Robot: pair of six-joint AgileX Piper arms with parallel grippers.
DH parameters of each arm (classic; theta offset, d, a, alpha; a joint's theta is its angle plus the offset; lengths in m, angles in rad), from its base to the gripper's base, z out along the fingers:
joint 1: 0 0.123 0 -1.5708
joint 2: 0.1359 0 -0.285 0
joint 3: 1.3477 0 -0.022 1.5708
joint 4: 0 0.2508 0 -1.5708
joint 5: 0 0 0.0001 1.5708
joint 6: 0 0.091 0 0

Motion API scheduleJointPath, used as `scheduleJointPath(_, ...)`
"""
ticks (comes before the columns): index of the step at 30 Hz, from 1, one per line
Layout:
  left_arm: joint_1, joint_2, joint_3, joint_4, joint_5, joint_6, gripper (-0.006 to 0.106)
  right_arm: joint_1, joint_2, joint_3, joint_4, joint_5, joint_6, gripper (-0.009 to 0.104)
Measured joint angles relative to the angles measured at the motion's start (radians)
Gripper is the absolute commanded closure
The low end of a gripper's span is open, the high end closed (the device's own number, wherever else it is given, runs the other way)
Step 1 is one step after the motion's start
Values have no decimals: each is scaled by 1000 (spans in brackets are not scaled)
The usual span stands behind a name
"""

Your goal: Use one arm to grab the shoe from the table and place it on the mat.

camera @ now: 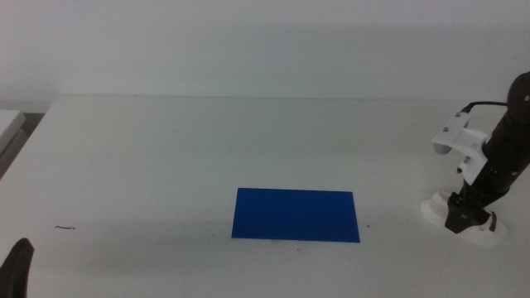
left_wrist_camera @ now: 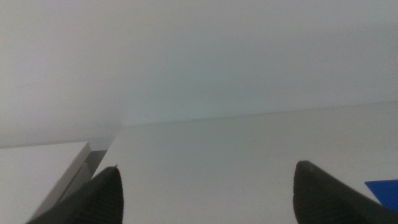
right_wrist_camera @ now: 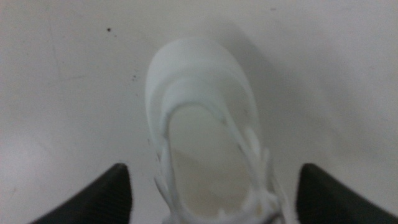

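Shoe (camera: 464, 217) at frame's lower right, well apart from the mat (camera: 296, 215); my right gripper (right_wrist_camera: 214, 202) straddles it, jaws spread; looks light, stiff-soled, so I'd pinch across the sole's sides.

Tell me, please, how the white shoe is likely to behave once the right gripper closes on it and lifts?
The shoe looks moulded with a thick sole, so probably stiff and light. Its smooth sides may slip between the right gripper's open jaws. Its flat sole should sit steadily on the mat.

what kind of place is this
Probably a robot lab test bench: a bare white table, a blue mat, and the right gripper open around a white shoe; the left gripper waits.
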Motion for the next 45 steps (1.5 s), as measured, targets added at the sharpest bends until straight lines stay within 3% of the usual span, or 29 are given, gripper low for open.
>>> scheduleJointPath(3, 0, 0, 0, 0, 0, 0, 7, 14, 12, 0, -4, 0, 3, 63)
scheduleJointPath(6, 0, 0, 0, 0, 0, 0, 7, 34, 12, -5, -17, 1, 60, 74)
scheduleJointPath(12, 0, 0, 0, 0, 0, 0, 7, 133, 10, -106, -134, 148, 320, 74)
scheduleJointPath(16, 0, 0, 0, 0, 0, 0, 7, 239, 8, -220, -159, 240, 495, 74)
scheduleJointPath(21, 0, 0, 0, 0, 0, 0, 7, 385, 21, -342, -161, 267, 610, 74)
scheduleJointPath(31, 0, 0, 0, 0, 0, 0, 7, 601, 229, -615, -147, 269, 674, 74)
scheduleJointPath(39, 0, 0, 0, 0, 0, 0, 7, 637, 282, -648, -137, 269, 704, 74)
scheduleJointPath(45, 0, 0, 0, 0, 0, 0, 7, 637, 282, -648, -130, 269, 944, 74)
